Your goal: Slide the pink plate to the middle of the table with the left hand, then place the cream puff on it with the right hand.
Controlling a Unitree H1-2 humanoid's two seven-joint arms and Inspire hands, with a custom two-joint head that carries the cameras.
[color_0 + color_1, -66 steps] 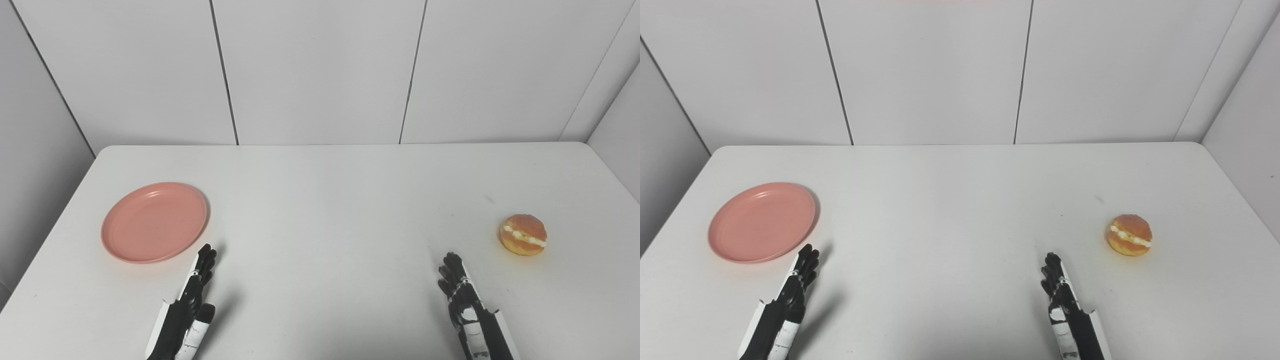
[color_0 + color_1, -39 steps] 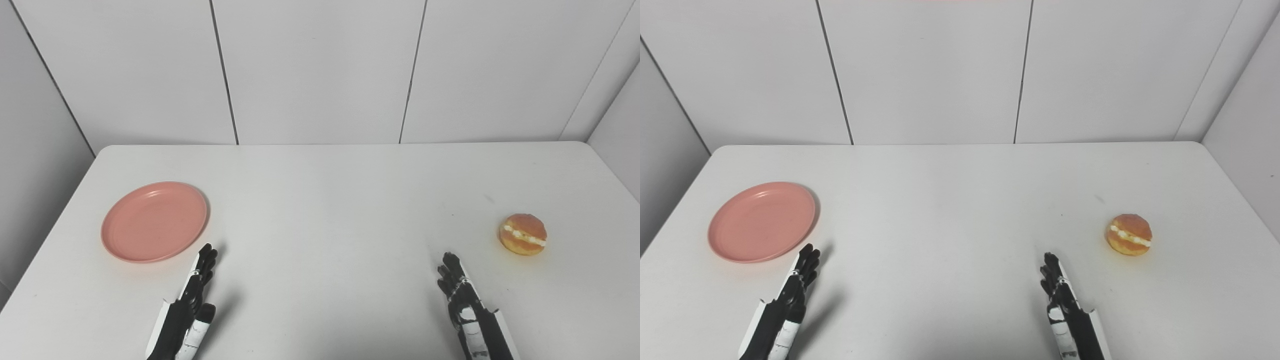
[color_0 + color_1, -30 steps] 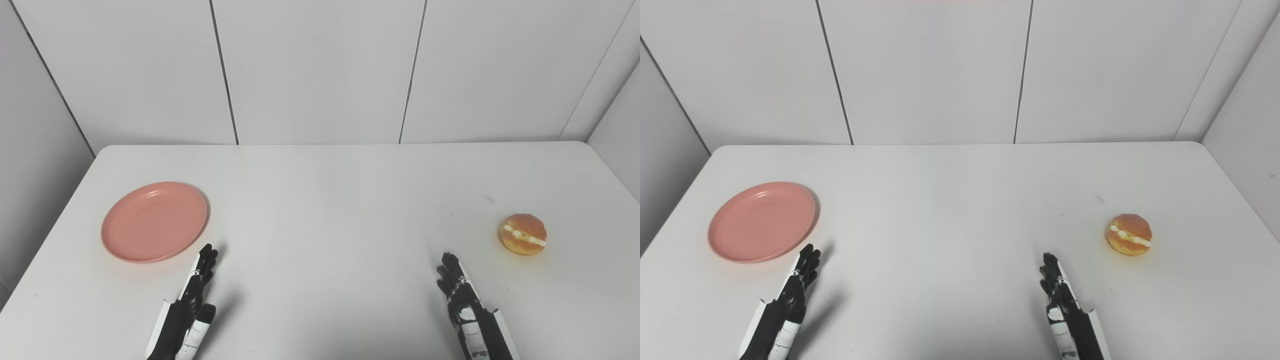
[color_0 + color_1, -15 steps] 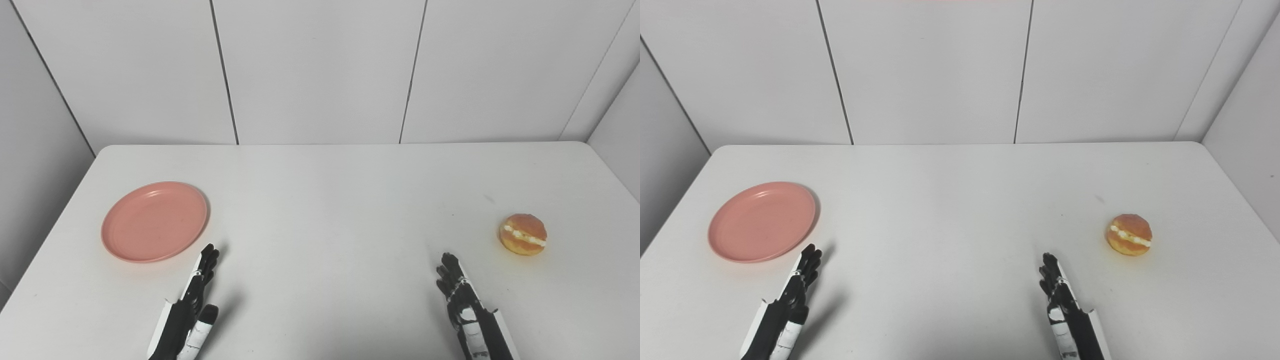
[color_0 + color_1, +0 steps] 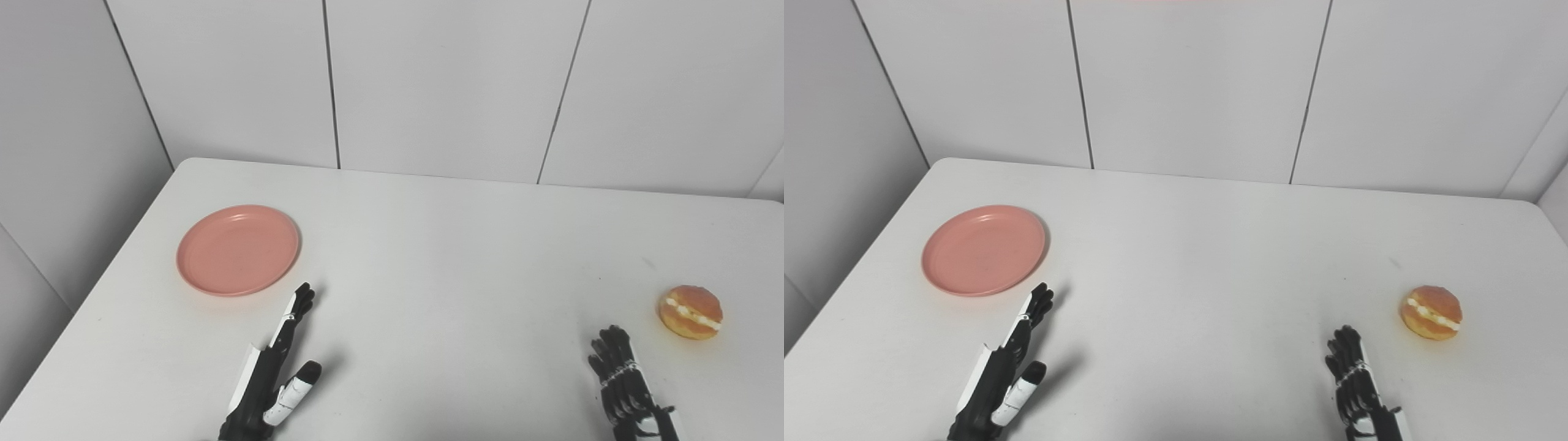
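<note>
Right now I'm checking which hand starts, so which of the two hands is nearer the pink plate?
The left hand: its fingertips reach up just short of the pink plate. The right hand sits far across the table, by the cream puff.

The pink plate at the left of the frame looks like smooth, matt plastic. The tabletop is white, smooth and dull, with a few small dark marks. The cream puff at the right has a golden, slightly shiny crust and soft white cream. Both hands are hard black and white plastic. The wall panels behind are plain, matt grey-white.
</note>
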